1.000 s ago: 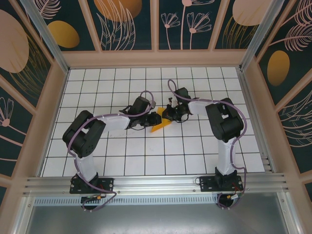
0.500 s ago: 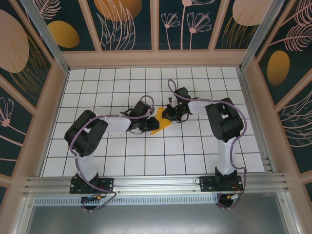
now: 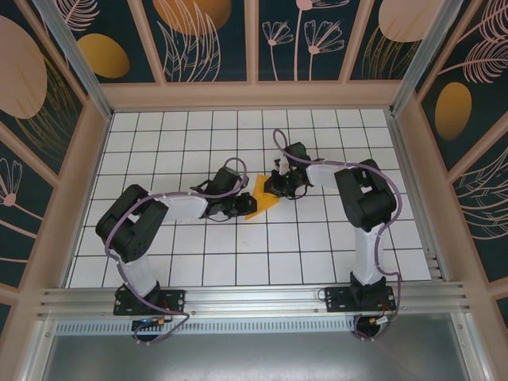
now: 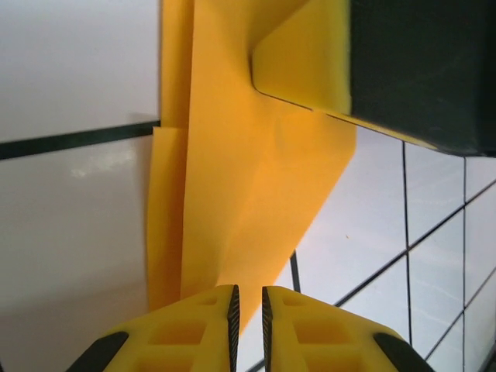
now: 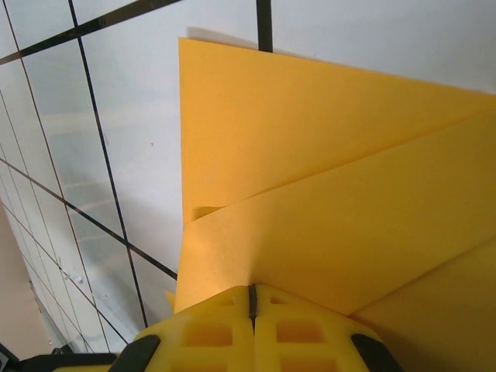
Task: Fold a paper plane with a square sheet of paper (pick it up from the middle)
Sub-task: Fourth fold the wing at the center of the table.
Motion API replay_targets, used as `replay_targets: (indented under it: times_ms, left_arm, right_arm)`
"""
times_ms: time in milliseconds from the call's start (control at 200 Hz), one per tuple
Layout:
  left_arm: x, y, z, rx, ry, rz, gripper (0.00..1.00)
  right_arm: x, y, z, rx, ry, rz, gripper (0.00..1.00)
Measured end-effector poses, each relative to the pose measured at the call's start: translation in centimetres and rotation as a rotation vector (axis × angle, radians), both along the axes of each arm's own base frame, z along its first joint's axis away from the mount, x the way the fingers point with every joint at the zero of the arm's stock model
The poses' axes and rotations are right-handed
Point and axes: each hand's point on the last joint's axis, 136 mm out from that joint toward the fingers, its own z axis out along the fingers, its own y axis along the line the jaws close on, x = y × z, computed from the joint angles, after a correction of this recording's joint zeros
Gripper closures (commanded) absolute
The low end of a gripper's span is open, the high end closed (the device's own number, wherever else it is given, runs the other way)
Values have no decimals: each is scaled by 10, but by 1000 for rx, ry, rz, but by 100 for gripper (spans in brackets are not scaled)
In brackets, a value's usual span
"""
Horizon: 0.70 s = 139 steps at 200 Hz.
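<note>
Well, the thin orange-yellow sheet of paper [image 3: 260, 198], folded into a pointed, layered shape, lies flat in the middle of the white tiled counter [image 3: 317, 246], between my two arms. My right tool [image 5: 250, 298] is closed tight, its yellow tips down on the paper's folded layers. My left tool [image 4: 248, 310] shows just a narrow slit, with a corner of the paper reaching it; whether it actually grips that corner I cannot tell from so close.

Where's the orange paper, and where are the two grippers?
paper [image 3: 260, 201]: top view, its flat middle.
left gripper [image 4: 248, 298]: left wrist view, between its fingertips.
right gripper [image 5: 252, 294]: right wrist view, between its fingertips.
</note>
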Motion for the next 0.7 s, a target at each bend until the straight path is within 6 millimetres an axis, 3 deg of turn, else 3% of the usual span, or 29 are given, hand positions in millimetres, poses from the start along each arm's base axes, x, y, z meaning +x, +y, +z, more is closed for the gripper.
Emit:
replay_targets:
  times_ms: [696]
  left_arm:
    - [-10,4,-12,8,38,-2,83]
  right_arm:
    - [0,1,0,7,9,3,99]
